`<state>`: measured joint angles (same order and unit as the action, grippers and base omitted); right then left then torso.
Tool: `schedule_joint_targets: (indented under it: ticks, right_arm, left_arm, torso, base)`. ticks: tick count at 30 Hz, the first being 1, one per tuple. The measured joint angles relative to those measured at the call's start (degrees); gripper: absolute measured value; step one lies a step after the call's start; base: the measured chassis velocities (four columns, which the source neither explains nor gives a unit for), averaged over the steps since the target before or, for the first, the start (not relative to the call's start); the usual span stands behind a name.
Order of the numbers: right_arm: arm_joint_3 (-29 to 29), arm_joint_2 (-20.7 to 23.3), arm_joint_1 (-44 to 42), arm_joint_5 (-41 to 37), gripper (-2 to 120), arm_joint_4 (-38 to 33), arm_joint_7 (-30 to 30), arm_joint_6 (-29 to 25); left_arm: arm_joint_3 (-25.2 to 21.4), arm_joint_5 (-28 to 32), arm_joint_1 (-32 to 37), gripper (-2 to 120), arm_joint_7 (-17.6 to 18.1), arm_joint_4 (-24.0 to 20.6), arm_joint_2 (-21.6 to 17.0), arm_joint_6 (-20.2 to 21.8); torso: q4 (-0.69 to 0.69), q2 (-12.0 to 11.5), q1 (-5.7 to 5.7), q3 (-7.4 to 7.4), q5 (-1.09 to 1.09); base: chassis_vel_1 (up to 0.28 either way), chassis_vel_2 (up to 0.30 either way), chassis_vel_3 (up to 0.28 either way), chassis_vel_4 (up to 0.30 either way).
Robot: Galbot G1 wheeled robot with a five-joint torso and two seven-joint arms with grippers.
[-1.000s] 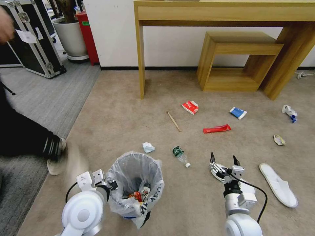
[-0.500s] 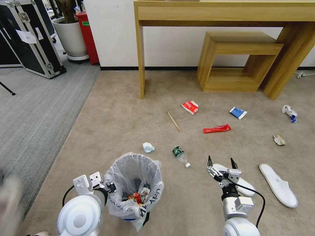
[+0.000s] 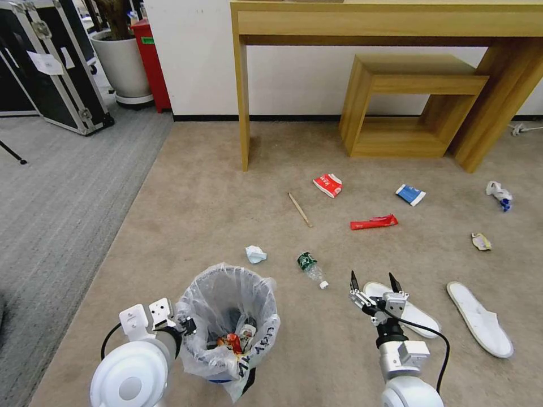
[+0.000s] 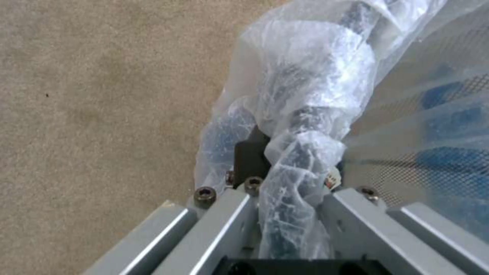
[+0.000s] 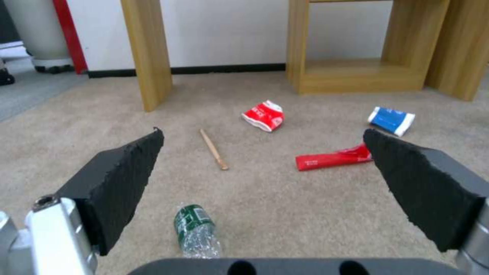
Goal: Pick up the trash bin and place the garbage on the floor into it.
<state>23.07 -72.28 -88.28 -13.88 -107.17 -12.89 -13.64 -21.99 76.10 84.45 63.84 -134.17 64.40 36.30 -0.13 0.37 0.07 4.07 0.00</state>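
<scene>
Two slippers (image 3: pixel 400 308) — one bottle (image 3: pixel 310 269), one stick (image 3: pixel 300 209)

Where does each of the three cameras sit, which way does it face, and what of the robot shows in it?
Head view: high, looking down at the floor; shows both arms, the left gripper and the open right gripper.
Left wrist view: behind the left gripper, shut on the trash bin rim.
Right wrist view: low, facing the desk; black fingers show.
Shared: the crushed bottle in head and right wrist views.
</scene>
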Motion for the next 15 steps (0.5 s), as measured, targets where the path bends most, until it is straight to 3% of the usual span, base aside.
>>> schedule_joint_targets:
  ticks: [15]
  right_arm:
    - [-2.52, 0.46, 2.68, 0.24, 100, 2.88, -0.14, 0.01]
  left_arm:
    - [-0.42, 0.46, -0.05, 0, -0.24, 0.77, -0.48, -0.10]
  torso:
    - [0.00, 0.00, 0.00, 0.00, 0.00]
  base:
    - [0.000, 0.000, 0.000, 0.000]
